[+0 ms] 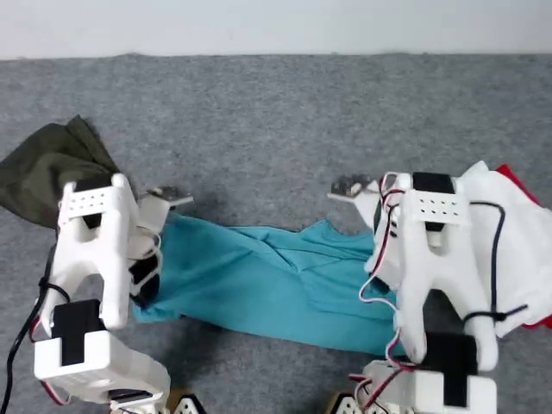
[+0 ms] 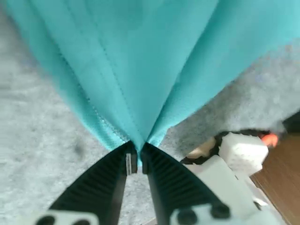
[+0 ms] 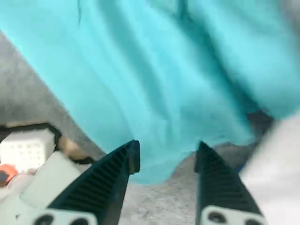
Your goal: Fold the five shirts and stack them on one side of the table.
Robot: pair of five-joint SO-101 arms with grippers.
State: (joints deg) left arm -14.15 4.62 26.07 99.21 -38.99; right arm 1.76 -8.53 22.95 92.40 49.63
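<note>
The teal shirt (image 1: 276, 280) lies on the grey table (image 1: 276, 121) as a long, rumpled band, creased along its length and not yet folded flat. At 1 end of the teal shirt, the left gripper (image 2: 136, 157) is pressed together on a bunched edge of the cloth. Pleats fan out from the pinch point, which suggests light tension in the fabric there. At the opposite end of the teal shirt, the right gripper (image 3: 166, 157) is spread, its 2 jaws straddling the hem with cloth between them but not clamped. This arrangement is consistent with setting up a 2-point hold: 1 end anchored and the other about to be taken, so that the shirt can be stretched and laid square. On that reading, the current step is grasping, and the fold itself is not begun. Beyond the left-gripper end of the teal shirt, an olive shirt (image 1: 39, 172) sits crumpled, just apart from it. Beyond the right-gripper end, a white shirt (image 1: 517, 224) lies over a red shirt (image 1: 513, 179), partly beneath the right arm (image 1: 431, 259). Whether these touch the teal shirt, or form a finished stack, cannot be determined. 4 of the 5 shirts can be counted, and most of the task appears to remain.
</note>
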